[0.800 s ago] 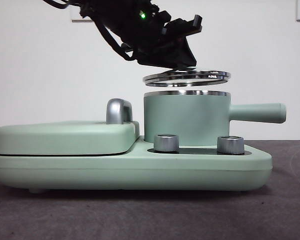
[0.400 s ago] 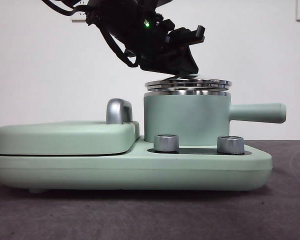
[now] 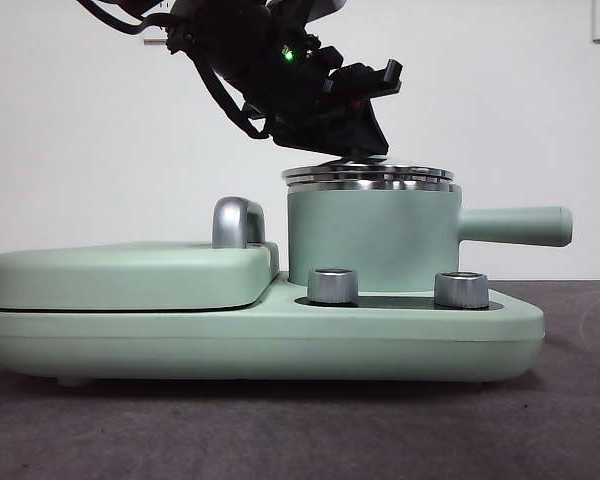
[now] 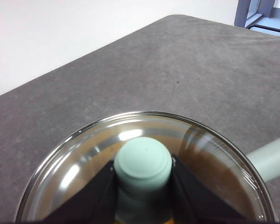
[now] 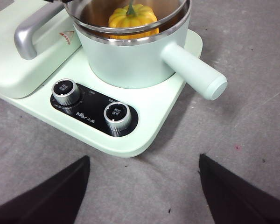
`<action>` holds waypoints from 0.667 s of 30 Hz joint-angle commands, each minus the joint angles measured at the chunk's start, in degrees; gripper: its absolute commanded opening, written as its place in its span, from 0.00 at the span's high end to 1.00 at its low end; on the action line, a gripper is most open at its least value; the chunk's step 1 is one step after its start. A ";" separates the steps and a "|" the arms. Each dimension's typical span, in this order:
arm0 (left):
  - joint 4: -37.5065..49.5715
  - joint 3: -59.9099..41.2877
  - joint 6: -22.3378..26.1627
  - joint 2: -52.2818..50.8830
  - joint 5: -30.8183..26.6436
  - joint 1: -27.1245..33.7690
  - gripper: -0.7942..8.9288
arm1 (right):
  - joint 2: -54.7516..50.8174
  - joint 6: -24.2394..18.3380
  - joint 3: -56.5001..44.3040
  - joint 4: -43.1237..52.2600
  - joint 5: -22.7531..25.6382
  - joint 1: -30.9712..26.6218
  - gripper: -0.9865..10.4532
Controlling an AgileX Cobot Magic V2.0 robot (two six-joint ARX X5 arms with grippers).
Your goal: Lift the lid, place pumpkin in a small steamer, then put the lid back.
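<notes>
Clamped on the lid's knob, the left gripper (image 3: 365, 150) reached down from the upper left in the front view, dark and cabled, a green light glowing on its body. Under it the lid (image 3: 368, 175) lay flat on the steel rim of the small steamer (image 3: 370, 235), a smooth matte mint cylinder whose long straight handle pointed right, level with the table. That pot stood on a wide mint appliance base (image 3: 260, 335) with two ribbed metal knobs (image 3: 332, 285), beside a flat griddle cover (image 3: 130, 272) carrying a steel loop handle.

From the left wrist, both black jaws pressed the sides of the rounded mint knob (image 4: 143, 164), the domed glass and shiny rim spreading around it above grey felt-like table (image 4: 177, 70).

From the right wrist, the right gripper (image 5: 144, 186) hung with jaws spread wide, holding nothing, over the table near the base. The glossy ribbed pumpkin (image 5: 133, 17) sat inside the pot, green stem up. Small print on the black knob panel (image 5: 91, 114) was too fine to read.
</notes>
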 commanded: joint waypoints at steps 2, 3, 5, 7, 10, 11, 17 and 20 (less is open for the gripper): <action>2.14 1.73 0.33 1.18 0.11 -0.42 0.91 | 0.17 0.63 0.22 0.42 0.04 0.37 0.60; 2.12 1.73 0.31 1.22 0.13 -0.42 0.91 | 0.17 0.63 0.22 0.42 0.04 0.35 0.60; 2.16 1.73 0.33 1.38 0.13 -0.44 0.91 | 0.17 0.63 0.22 0.42 0.07 0.37 0.60; 2.21 1.73 0.15 1.42 0.63 -0.44 0.91 | 0.17 0.63 0.22 0.42 0.11 0.35 0.60; 2.21 1.73 0.11 1.46 1.25 -0.44 0.91 | 0.17 0.59 0.22 0.42 0.46 0.35 0.60; 2.19 1.73 0.11 1.46 1.25 -0.46 0.91 | 0.17 0.59 0.22 0.42 0.46 0.35 0.60; 2.10 1.73 0.09 1.46 1.62 -0.50 0.91 | 0.20 0.37 0.22 0.42 0.48 0.35 0.60; 2.19 1.73 0.11 1.49 1.68 -0.50 0.91 | 0.20 0.37 0.22 0.42 0.48 0.35 0.60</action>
